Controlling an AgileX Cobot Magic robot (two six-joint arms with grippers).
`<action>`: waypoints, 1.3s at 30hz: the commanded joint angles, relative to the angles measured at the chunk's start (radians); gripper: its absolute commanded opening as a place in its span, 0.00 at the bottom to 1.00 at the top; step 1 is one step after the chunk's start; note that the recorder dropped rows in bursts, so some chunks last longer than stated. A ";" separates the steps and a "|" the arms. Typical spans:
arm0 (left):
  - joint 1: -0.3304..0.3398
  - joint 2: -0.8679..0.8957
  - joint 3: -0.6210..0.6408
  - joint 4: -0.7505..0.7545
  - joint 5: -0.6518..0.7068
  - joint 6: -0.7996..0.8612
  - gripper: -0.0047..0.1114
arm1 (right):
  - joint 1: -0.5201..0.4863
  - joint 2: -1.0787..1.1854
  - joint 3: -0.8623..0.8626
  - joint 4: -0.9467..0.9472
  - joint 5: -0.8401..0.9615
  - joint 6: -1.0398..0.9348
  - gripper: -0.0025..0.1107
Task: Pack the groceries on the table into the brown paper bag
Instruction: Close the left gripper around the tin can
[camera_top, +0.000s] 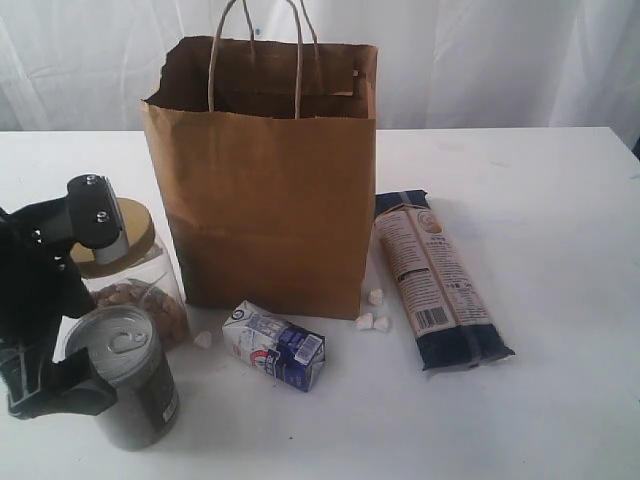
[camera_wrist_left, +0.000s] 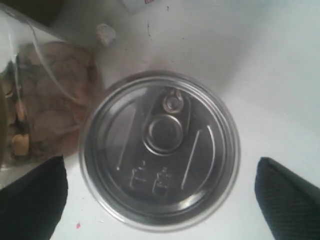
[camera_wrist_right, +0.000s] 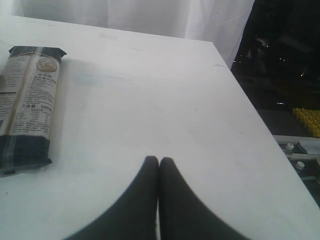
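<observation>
Tall kraft-brown paper bag (camera_top: 265, 200) w/ twisted cord handles stood upright at mid-back of the plain white tabletop (camera_top: 570, 400), mouth open. Left claw (camera_wrist_left: 160, 200) was spread wide, released, holding nothing. Its black fingers (camera_wrist_left: 32, 200) sat one each side of the dark tin w/ silver pull-tab lid (camera_top: 125, 375). In the wrist view, bare table showed btwn each finger and the tin's rim. Tin stood upright at front-left of the bag. Just behind it stood a clear jar w/ gold lid (camera_top: 140, 275), upright, brownish bits inside, next to the bag's lower left corner. Small white-blue carton (camera_top: 273, 346) lay on its side in front of the bag, near but apart. Long dark-blue noodle packet (camera_top: 437, 282) lay flat on the right of the bag, just beside it. A few small white crumbs (camera_top: 372, 320) lay btwn carton and packet, one more near the jar. Right claw (camera_wrist_right: 159, 167) was clenched, tips pressed together, nothing in it, over bare table, w/ the noodle packet well off to one side.
</observation>
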 joint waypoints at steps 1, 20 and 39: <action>-0.014 -0.002 -0.004 -0.011 -0.037 -0.024 0.92 | -0.005 -0.005 -0.001 -0.003 -0.002 -0.004 0.02; -0.014 0.102 -0.004 -0.087 -0.073 0.025 0.92 | -0.005 -0.005 -0.001 -0.003 -0.002 -0.004 0.02; -0.014 0.102 -0.004 -0.085 0.033 -0.002 0.12 | -0.005 -0.005 -0.001 -0.003 -0.002 -0.004 0.02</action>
